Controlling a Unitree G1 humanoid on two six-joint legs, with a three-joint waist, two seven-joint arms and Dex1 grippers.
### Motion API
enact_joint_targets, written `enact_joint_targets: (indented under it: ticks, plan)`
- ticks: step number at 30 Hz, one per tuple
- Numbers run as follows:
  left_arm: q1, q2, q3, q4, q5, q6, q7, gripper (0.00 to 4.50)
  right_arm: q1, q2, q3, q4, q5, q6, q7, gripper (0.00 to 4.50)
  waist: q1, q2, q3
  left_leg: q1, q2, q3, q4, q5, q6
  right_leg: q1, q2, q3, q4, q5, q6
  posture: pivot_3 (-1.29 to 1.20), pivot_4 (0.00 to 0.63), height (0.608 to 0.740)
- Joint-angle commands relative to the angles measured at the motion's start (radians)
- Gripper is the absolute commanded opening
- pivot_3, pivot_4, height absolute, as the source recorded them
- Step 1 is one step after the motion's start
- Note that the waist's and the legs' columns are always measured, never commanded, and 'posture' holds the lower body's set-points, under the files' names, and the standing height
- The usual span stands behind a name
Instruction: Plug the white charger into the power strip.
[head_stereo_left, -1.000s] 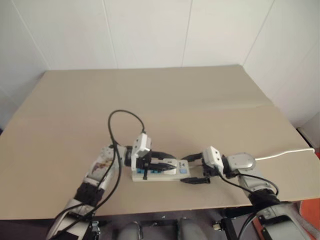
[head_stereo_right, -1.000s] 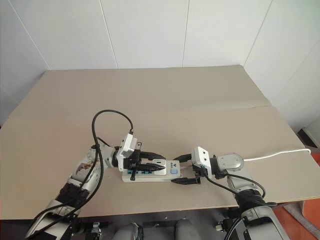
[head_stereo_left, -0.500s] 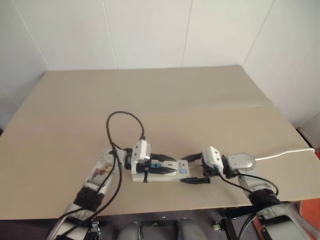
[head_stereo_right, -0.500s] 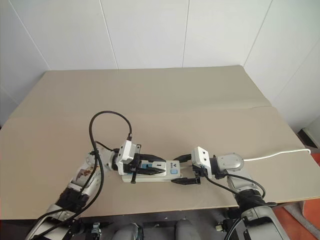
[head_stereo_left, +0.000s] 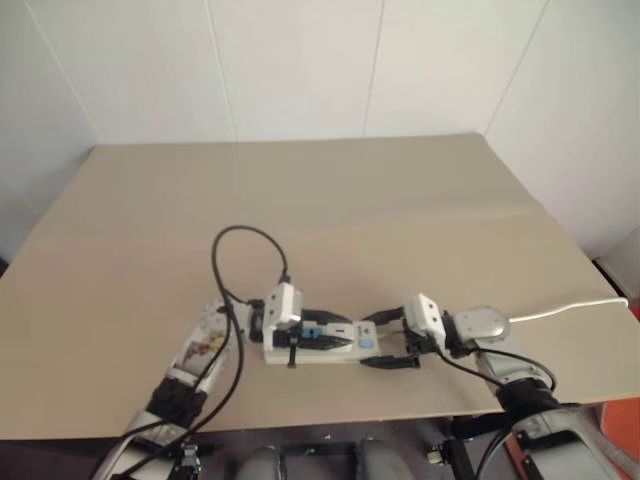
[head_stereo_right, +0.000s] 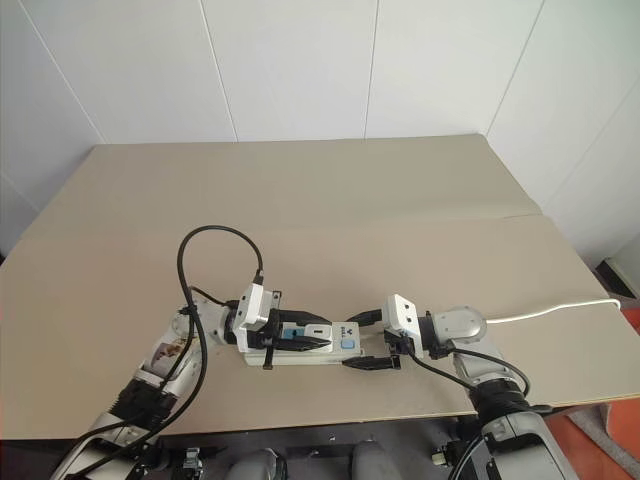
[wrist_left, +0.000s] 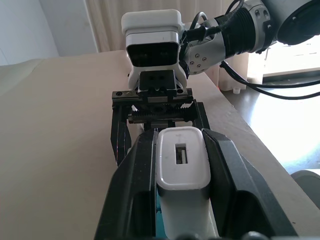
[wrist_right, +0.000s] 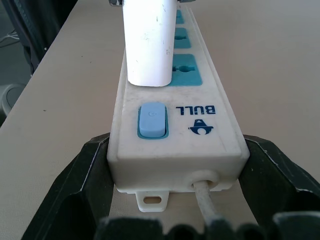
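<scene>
Charger (wrist_left: 183, 165), a white block, stands upright over the outlet beside the blue switch (wrist_right: 151, 120) of the strip (wrist_right: 176, 134), clamped between the fingers of the left pincer (wrist_left: 182, 200). The strip lies near the surface (head_stereo_right: 300, 190) front edge, at 6 o'clock in the head view. The right pincer (wrist_right: 170, 200), at 3 o'clock of the charger, grips the strip's cable end. Risk: if prongs miss the slots, downward pressure may tilt the charger or skid the strip.
</scene>
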Motion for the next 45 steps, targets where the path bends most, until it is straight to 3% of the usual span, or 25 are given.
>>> enact_joint_targets:
  ticks: [1, 12, 21, 25, 28, 32, 36, 40, 45]
  plan:
    - [0.038, 0.043, -0.028, 0.078, 0.085, 0.046, 0.014, 1.06, 0.018, -0.002, 0.020, 0.007, -0.030, -0.011, -0.001, 3.41, 0.000, 0.000, 0.000, 0.000, 0.000, 0.000, 0.000, 0.000, 0.000, 0.000, 0.000, 0.000, 0.000, 0.000, 0.000, 0.00, 0.150, 0.740]
    - [-0.001, 0.012, 0.028, 0.083, 0.032, 0.032, -0.001, 4.41, 0.017, -0.001, 0.019, 0.013, -0.032, -0.014, 0.000, 3.41, 0.001, 0.001, 0.000, 0.001, 0.004, 0.000, -0.003, 0.000, 0.000, 0.001, 0.001, 0.000, -0.006, 0.000, 0.002, 0.00, 0.150, 0.740]
    - [0.006, 0.071, 0.061, 0.014, -0.016, 0.059, -0.089, 4.46, 0.016, 0.001, 0.021, 0.011, -0.031, -0.010, 0.003, 3.41, -0.003, 0.001, 0.000, -0.003, 0.007, 0.001, -0.003, 0.000, 0.000, -0.001, 0.003, 0.000, -0.009, 0.002, -0.001, 0.00, 0.150, 0.740]
    - [-0.015, 0.115, 0.168, -0.062, -0.156, 0.213, -0.084, 4.46, 0.001, 0.009, 0.005, 0.000, -0.008, 0.060, -0.015, 3.41, -0.003, 0.000, 0.001, -0.005, 0.008, 0.001, -0.003, 0.000, 0.000, -0.004, 0.003, 0.000, -0.009, 0.003, -0.001, 0.00, 0.150, 0.740]
    - [-0.030, 0.164, 0.266, -0.079, -0.231, 0.280, -0.075, 4.50, -0.003, -0.002, -0.002, -0.012, 0.002, 0.053, 0.001, 4.36, -0.002, 0.000, 0.002, -0.009, 0.009, 0.001, -0.003, 0.000, 0.000, -0.010, 0.004, 0.000, -0.008, 0.004, -0.003, 0.00, 0.150, 0.740]
    - [-0.007, 0.251, 0.351, -0.062, -0.241, 0.288, -0.100, 4.50, 0.007, -0.035, -0.023, -0.058, 0.026, 0.071, 0.020, 4.48, 0.000, 0.001, 0.002, -0.017, 0.009, 0.001, -0.003, 0.000, 0.000, -0.018, 0.005, 0.000, -0.008, 0.005, -0.004, 0.00, 0.150, 0.740]
    - [0.076, 0.365, 0.426, -0.064, -0.227, 0.273, -0.140, 4.50, 0.057, -0.125, -0.086, -0.188, 0.070, 0.077, 0.030, 4.48, 0.013, 0.003, 0.004, -0.030, 0.007, 0.002, -0.003, 0.000, -0.001, -0.032, 0.002, 0.000, -0.007, 0.006, -0.003, 0.00, 0.150, 0.740]
    - [0.209, 0.492, 0.545, -0.073, -0.240, 0.263, -0.197, 4.50, 0.145, -0.297, -0.225, -0.390, 0.197, 0.160, 0.073, 4.48, 0.021, 0.005, 0.006, -0.044, 0.005, 0.002, -0.003, 0.000, -0.001, -0.047, -0.001, -0.001, -0.006, 0.006, -0.003, 0.00, 0.150, 0.740]
    - [0.325, 0.563, 0.669, -0.077, -0.249, 0.259, -0.210, 4.50, 0.242, -0.473, -0.422, -0.514, 0.338, 0.272, 0.102, 4.48, 0.032, 0.007, 0.009, -0.044, 0.005, 0.002, -0.003, 0.000, -0.001, -0.045, -0.003, -0.002, -0.009, 0.006, -0.003, 0.00, 0.150, 0.740]
